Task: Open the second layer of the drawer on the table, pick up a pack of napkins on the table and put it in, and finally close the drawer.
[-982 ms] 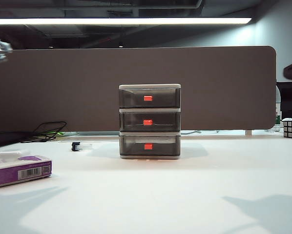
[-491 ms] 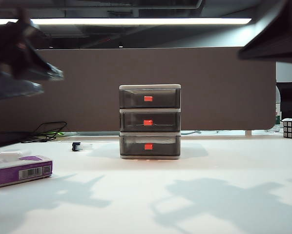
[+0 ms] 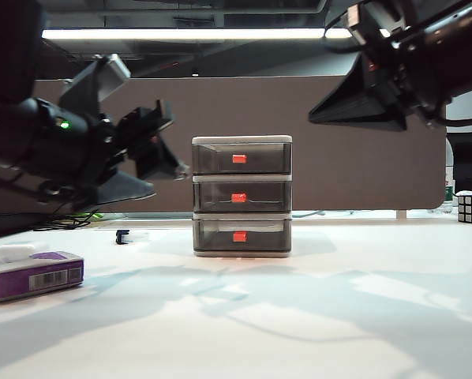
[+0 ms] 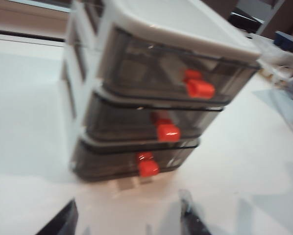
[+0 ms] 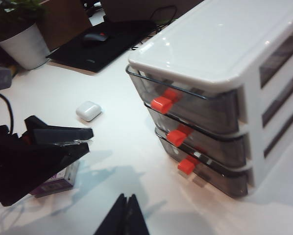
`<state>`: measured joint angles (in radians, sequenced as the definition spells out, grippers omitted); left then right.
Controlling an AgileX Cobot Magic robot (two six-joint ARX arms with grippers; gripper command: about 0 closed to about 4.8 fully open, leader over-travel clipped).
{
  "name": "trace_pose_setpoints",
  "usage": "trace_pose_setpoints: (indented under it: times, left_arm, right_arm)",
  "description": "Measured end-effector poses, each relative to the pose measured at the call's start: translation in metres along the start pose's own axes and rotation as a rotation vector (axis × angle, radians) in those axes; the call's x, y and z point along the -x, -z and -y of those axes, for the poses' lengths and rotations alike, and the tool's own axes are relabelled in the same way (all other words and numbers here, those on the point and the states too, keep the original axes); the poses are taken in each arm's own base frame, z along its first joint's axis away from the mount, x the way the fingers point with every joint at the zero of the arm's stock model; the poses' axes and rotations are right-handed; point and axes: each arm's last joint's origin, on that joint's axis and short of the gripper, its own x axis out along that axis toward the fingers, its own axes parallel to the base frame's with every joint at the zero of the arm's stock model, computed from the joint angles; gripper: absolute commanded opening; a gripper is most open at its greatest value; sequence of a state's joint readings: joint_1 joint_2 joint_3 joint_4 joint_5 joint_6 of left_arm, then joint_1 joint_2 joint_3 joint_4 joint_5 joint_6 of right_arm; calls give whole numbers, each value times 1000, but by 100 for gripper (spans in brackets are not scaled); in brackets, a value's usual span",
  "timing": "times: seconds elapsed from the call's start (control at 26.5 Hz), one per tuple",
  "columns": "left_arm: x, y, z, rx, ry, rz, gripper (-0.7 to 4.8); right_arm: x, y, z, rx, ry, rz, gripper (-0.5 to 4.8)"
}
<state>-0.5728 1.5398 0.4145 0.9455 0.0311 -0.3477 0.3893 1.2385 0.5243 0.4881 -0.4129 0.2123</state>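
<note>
Both arms swing further into a scene that held them only at its edges a second ago. The left gripper [image 3: 161, 138], jaws parted and empty, now hangs at centre-left beside the drawer [image 3: 242, 196]; the right gripper [image 5: 123, 215], fingers together, holds nothing at upper right. The second layer of the drawer [image 3: 242, 195] remains closed; the pack of napkins [image 3: 34, 275] lies untouched at lower left, so the opening looks imminent.

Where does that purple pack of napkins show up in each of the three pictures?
Exterior view: the pack of napkins lies at far left on the table, left of the drawer.
Left wrist view: not in it.
Right wrist view: only a purple corner peeks from under the left gripper.
Shared landmark: the drawer.
</note>
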Motion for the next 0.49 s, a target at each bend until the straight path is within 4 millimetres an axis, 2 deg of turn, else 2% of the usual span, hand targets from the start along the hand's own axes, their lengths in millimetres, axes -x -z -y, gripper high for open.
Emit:
trace_pose_setpoints:
  times: [0.19, 0.26, 0.42, 0.49]
  left_arm:
    - [-6, -9, 7, -5, 47, 45, 241]
    - [-23, -10, 15, -82, 42, 54, 241]
    - [-36, 13, 52, -271, -56, 114, 241]
    - [-48, 20, 58, -283, -114, 162, 241]
  right_arm:
    - [-17, -9, 5, 18, -12, -12, -5]
    - [-25, -15, 7, 28, -25, -8, -5]
    - [-33, -25, 9, 70, -34, 5, -5]
    - [-37, -28, 10, 89, -47, 5, -5]
